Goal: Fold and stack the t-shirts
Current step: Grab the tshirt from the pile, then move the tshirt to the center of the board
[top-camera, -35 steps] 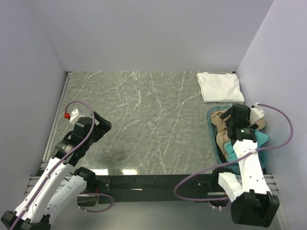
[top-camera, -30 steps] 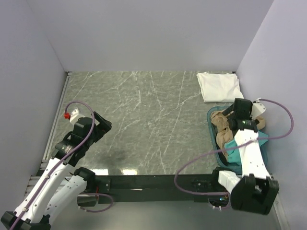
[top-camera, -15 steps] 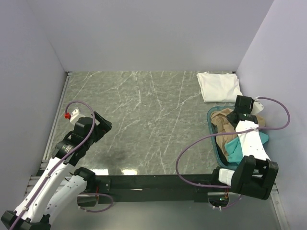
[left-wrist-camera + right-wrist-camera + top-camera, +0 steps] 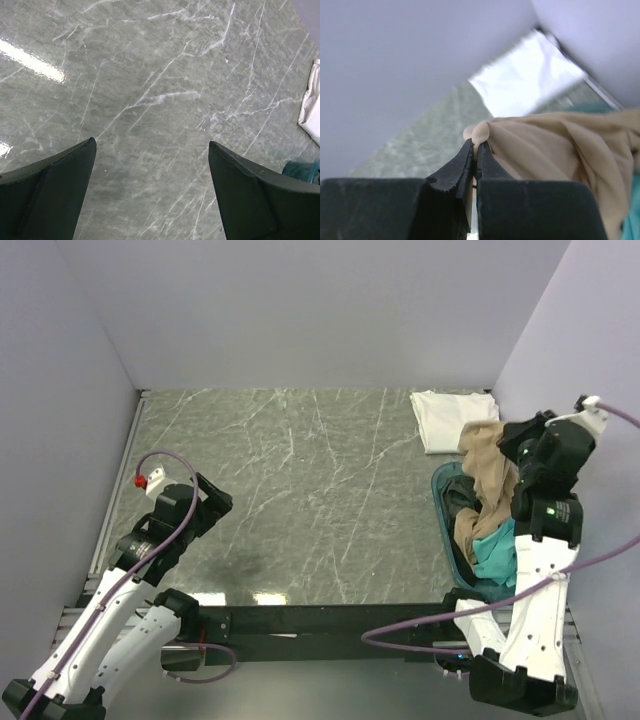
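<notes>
My right gripper (image 4: 476, 145) is shut on a fold of the tan t-shirt (image 4: 560, 145) and holds it up in the air above the teal basket (image 4: 441, 502); the cloth (image 4: 487, 480) hangs down into the basket. A teal t-shirt (image 4: 497, 552) and a dark one (image 4: 462, 498) lie in the basket under it. A folded white t-shirt (image 4: 456, 420) rests at the table's far right. My left gripper (image 4: 150, 150) hovers open over bare marble at the near left, well away from the shirts.
The right wall stands close beside the raised right arm (image 4: 545, 500). The table is grey-green marble (image 4: 300, 480), walled at the back and on both sides. A corner of the white shirt (image 4: 311, 105) and the basket's rim (image 4: 302, 170) show in the left wrist view.
My right gripper has shut on the tan shirt in the basket and risen up and back, drawing the cloth out of the pile. The left arm has stayed still.
</notes>
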Controlling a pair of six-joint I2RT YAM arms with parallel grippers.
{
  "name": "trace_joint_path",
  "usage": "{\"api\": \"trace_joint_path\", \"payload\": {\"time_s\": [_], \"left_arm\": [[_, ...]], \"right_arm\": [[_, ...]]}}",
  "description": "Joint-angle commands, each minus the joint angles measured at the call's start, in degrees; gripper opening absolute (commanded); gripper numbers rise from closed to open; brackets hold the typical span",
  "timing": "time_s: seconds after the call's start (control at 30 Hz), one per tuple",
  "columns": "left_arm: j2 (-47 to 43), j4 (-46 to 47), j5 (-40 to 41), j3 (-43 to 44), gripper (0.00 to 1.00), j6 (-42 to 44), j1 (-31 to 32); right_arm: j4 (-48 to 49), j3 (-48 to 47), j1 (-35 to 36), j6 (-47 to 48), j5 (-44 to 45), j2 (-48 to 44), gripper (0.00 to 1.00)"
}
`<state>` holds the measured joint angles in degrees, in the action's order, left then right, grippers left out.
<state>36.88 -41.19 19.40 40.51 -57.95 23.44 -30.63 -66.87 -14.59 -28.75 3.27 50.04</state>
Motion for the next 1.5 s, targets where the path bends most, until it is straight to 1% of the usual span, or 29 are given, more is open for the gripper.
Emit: {"api": "trace_joint_path", "payload": {"time_s": [0.0, 0.13, 0.17, 0.23, 0.27, 0.3, 0.37, 0.4, 0.43, 0.53, 0.6, 0.63, 0.7, 0.73, 0.8, 0.83, 0.9, 0.93, 0.97, 1.07, 1.17, 1.23, 1.3, 1.33, 1.4, 1.43, 1.47], "left_arm": [[0.1, 0.7, 0.8, 1.3, 0.99, 0.1, 0.2], [-0.1, 0.6, 0.7, 1.4, 1.00, 0.1, 0.2], [-0.2, 0.3, 1.0, 1.6, 0.99, 0.0, 0.2], [-0.6, 0.2, 0.9, 1.5, 1.00, 0.0, 0.2], [-0.8, 0.3, 0.6, 1.4, 0.99, 0.0, 0.2], [-1.1, 0.5, 0.6, 1.3, 0.99, 0.1, 0.2], [-1.3, -0.1, 1.2, 1.7, 0.99, -0.1, 0.2], [-1.5, -1.1, 1.5, 1.9, 1.00, -0.3, 0.2], [-1.6, -1.4, 1.7, 2.2, 0.99, -0.6, 0.2], [-2.5, 0.0, 1.0, 1.1, 0.99, -0.3, 0.2], [-3.0, 0.7, 0.6, 0.6, 0.99, 0.1, 0.2], [-3.0, 0.2, 0.9, 1.0, 1.00, 0.1, 0.2], [-3.1, -0.8, 1.8, 1.5, 0.99, -0.6, 0.2], [-3.3, -0.7, 1.7, 1.3, 0.99, -0.7, 0.2], [-3.6, 0.1, 1.4, 1.1, 0.99, -0.2, 0.2], [-3.6, -0.1, 1.6, 1.2, 0.99, -0.3, 0.2], [-3.4, -0.8, 2.0, 1.6, 0.99, -0.6, 0.2], [-3.4, -0.9, 2.1, 1.6, 0.99, -0.7, 0.2], [-3.4, -0.6, 2.2, 1.4, 0.99, -0.8, 0.2], [-3.3, -0.9, 2.7, 1.1, 0.99, -1.3, 0.2], [-3.4, -0.9, 2.7, 1.2, 0.99, -1.0, 0.2], [-3.2, -1.2, 2.7, 1.4, 0.99, -1.1, 0.2], [-3.2, -1.7, 3.2, 1.6, 0.99, -1.5, 0.2], [-3.4, -1.7, 3.2, 1.5, 0.99, -1.5, 0.2], [-3.6, -1.4, 2.9, 1.2, 0.99, -1.5, 0.2], [-3.7, -1.3, 2.9, 1.1, 0.99, -1.4, 0.2], [-3.7, -1.4, 3.1, 1.1, 0.99, -1.5, 0.2]], "right_arm": [[3.3, -9.7, 0.8, 3.8, -7.9, -1.0, 0.00], [3.3, -18.3, 1.5, 4.1, -14.4, 0.8, 0.00], [3.2, -22.5, 2.1, 4.1, -15.8, 1.7, 0.00], [2.9, -26.1, 3.3, 4.0, -21.3, 4.2, 0.00], [3.1, -28.6, 4.7, 4.0, -23.3, 5.0, 0.00], [3.3, -29.8, 8.5, 4.1, -24.7, 6.5, 0.00], [1.6, -33.7, 15.0, 7.0, -21.2, 8.1, 0.00], [0.4, -35.0, 22.1, 8.1, -16.8, 9.9, 0.00], [0.1, -37.0, 24.2, 9.1, -15.9, 10.9, 0.00], [0.7, -39.2, 30.0, 9.1, -16.3, 14.3, 0.00], [3.0, -38.0, 33.1, 9.2, -16.7, 15.6, 0.00], [3.9, -36.3, 36.3, 9.9, -16.8, 16.0, 0.00], [4.9, -35.6, 39.4, 11.5, -15.8, 17.9, 0.00], [5.1, -35.5, 42.8, 11.7, -14.6, 18.6, 0.00], [5.6, -36.5, 45.6, 12.2, -12.4, 21.3, 0.00], [5.5, -38.6, 47.8, 12.2, -12.1, 22.4, 0.00], [5.2, -41.5, 50.3, 12.9, -11.8, 25.8, 0.00], [5.1, -44.4, 51.5, 13.2, -11.5, 27.0, 0.00], [5.0, -45.7, 53.9, 13.4, -11.4, 29.1, 0.00], [5.3, -50.7, 57.6, 13.8, -12.1, 33.3, 0.00], [5.1, -56.4, 59.3, 13.0, -12.1, 37.6, 0.00], [4.0, -58.6, 59.5, 11.3, -9.2, 39.0, 0.00], [3.3, -57.8, 59.3, 10.0, -5.0, 39.3, 0.00], [3.4, -54.5, 59.2, 9.5, -0.6, 38.8, 0.00], [3.7, -49.4, 58.3, 7.1, 1.8, 36.5, 0.00], [4.2, -42.6, 56.4, 5.8, 1.7, 35.4, 0.00], [4.9, -38.2, 55.4, 4.6, 1.4, 32.7, 0.00]]}}
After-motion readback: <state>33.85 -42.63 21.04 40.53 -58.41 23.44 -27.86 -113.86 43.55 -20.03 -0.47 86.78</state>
